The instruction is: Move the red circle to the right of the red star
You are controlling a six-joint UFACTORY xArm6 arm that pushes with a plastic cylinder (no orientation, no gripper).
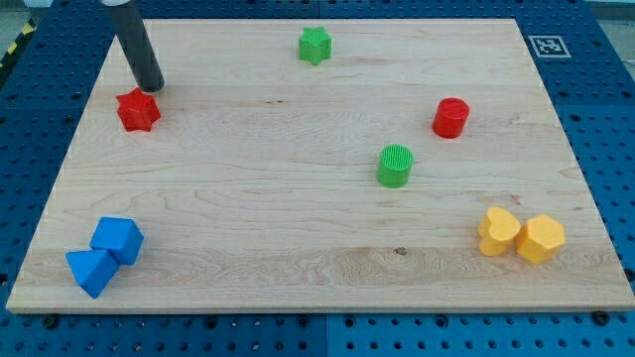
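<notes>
Starting at the view's left, a blue cube (119, 239) and blue wedge (90, 271) touch near the wooden surface (248, 228) bottom corner. My tip (151, 87) sits just above the red star (138, 110); no pincer exists here. Further right stand a green star (315, 45), green cylinder (395, 166), the red circle (450, 118) well apart from the star, then two touching yellow blocks (521, 235).

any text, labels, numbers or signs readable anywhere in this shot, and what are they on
No readable words or numbers anywhere.
Square black-and-white marker on the blue surface, just off the board's top right corner: a coded pattern, no letters.
Yellow-black striping at the view's top left: no text.
Blocks carry no labels.
</notes>
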